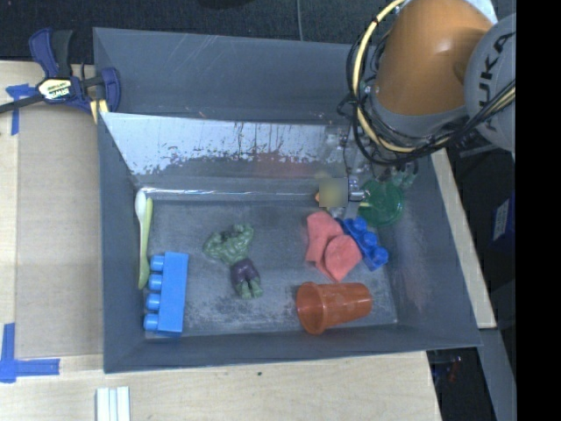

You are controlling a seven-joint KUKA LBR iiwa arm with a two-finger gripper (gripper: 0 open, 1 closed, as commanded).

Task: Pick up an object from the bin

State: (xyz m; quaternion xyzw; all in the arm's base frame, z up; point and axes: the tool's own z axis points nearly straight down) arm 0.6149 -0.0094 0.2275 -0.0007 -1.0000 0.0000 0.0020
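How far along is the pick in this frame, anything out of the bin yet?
Done: nothing visibly lifted; the blue brick, orange cup and pink lump lie on the bin floor. In hand: the claw hangs low at the bin's back right corner, by a green thing; whether it grips is unclear. Left: the grasp and the lift.

Orange cover: smooth glossy dome, rounded, directly above gripper. Cables: black and yellow, bundled in loops round dome's edge, trailing down toward gripper. Dark grey collar under dome. Arm link beyond dome, far side from gripper: pale grey-white casing, black letters "KU" partly visible. Gripper body: small silvery metal parts, detail unclear.
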